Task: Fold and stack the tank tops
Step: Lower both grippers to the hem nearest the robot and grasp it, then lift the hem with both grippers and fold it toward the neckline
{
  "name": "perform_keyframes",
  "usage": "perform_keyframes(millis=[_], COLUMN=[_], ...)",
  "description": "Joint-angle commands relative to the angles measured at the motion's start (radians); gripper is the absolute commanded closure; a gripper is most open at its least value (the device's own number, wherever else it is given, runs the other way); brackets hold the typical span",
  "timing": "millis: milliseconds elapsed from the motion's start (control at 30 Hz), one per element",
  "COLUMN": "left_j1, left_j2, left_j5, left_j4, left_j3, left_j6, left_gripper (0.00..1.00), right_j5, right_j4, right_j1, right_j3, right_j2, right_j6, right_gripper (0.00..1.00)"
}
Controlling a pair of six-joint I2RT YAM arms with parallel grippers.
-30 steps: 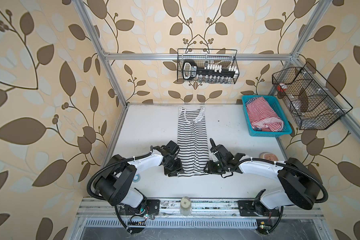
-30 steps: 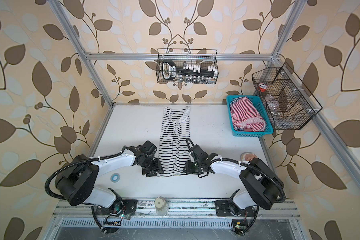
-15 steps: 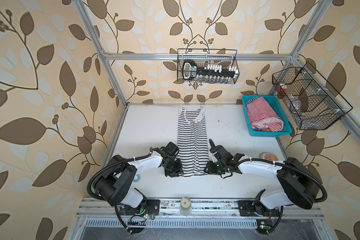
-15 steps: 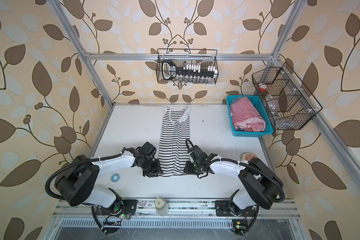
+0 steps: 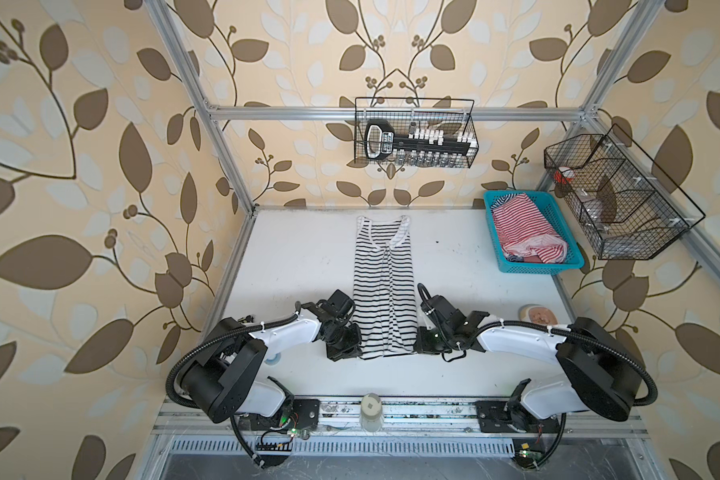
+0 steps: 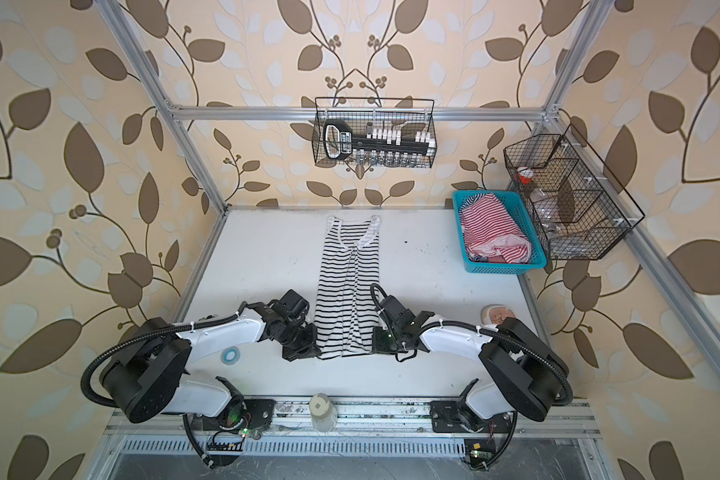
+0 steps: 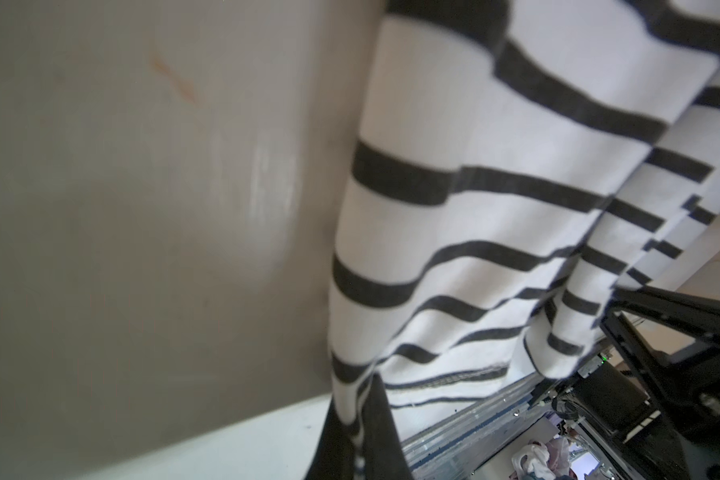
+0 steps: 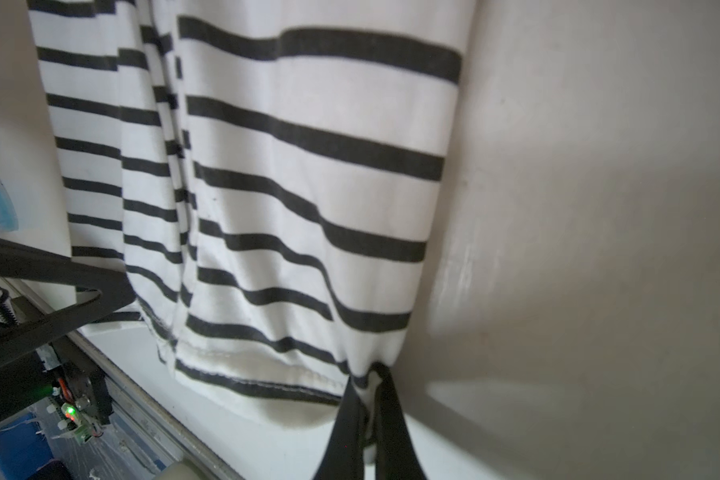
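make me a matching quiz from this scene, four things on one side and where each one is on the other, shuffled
Things
1. black-striped top
2. red-striped top
3. left gripper
4. tape roll

Places or states
A. bunched in the blue basket
B. on the table beside the left arm
C. spread lengthwise down the middle of the table
D. shut on a hem corner of the black-striped top

Pairs: 1-C, 2-A, 3-D, 4-B
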Motion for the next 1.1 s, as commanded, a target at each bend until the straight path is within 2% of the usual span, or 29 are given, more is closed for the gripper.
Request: perform_keyframes(millis=[0, 200, 433, 767, 1067], left_j1=[-0.01, -0.011, -0.01, 0.02, 0.113], left_j2=[-0.056, -0.126, -0.086, 0.024, 0.139], left_j5=[-0.034, -0.071, -0.131, -0.184, -0.169], left_j4=[-0.089, -0.176, -0.268, -0.342, -0.35], left_j3=[-0.015, 0.061, 0.219, 0.413, 0.585], left_j6=[-0.001, 0.016, 0.081, 0.162, 0.204], left_gripper=[1.0, 1.0, 1.0, 1.0, 1.0], right_j5=[0.053, 0.056, 0.092, 0.021, -0.076], right_j4=[-0.128, -0.173, -0.27, -0.288, -0.303], right_j1=[0.024, 0.03, 0.012, -0.142, -0.266], right_j3=[-0.037, -0.013, 0.115, 0.254, 0.431], right_j2=[-0.029, -0.115, -0.131, -0.07, 0.063], right_j6=[0.03, 0.034, -0.032, -0.145, -0.247], right_gripper=[1.0, 1.0, 1.0, 1.0, 1.0])
